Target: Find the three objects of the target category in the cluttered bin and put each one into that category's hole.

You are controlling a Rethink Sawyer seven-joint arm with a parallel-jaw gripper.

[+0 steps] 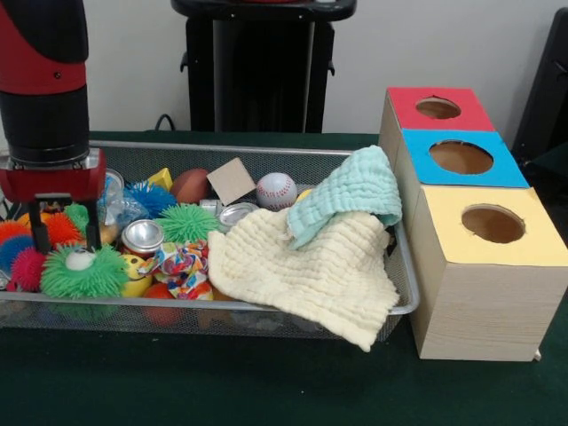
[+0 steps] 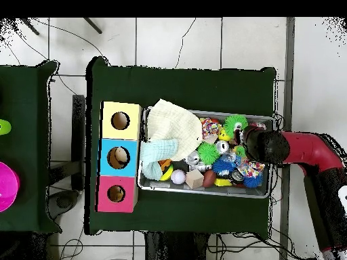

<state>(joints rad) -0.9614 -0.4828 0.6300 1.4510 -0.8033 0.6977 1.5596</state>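
Note:
The silver wire-mesh bin (image 1: 266, 306) lies on the green table, full of clutter; it also shows in the overhead view (image 2: 203, 191). My gripper (image 1: 65, 232) is open, low over the bin's left end, its fingers either side of an orange spiky ball (image 1: 60, 228). In the overhead view the arm's end (image 2: 266, 145) hides the gripper. No soft toy animal shows plainly; I cannot tell what the small yellow thing (image 1: 161, 178) at the back is. The red-faced box's hole (image 1: 437, 108) is at the far right, and in the overhead view (image 2: 116, 193) it is at the left.
A cream cloth (image 1: 302, 275) and a teal cloth (image 1: 351, 191) cover the bin's right half and hang over its rim. Spiky balls (image 1: 84, 273), a dented can (image 1: 142, 237), a baseball (image 1: 276, 190) and a brown ball (image 1: 189, 185) fill the rest. Blue-faced (image 1: 460, 157) and yellow-faced (image 1: 493, 224) boxes adjoin the red one.

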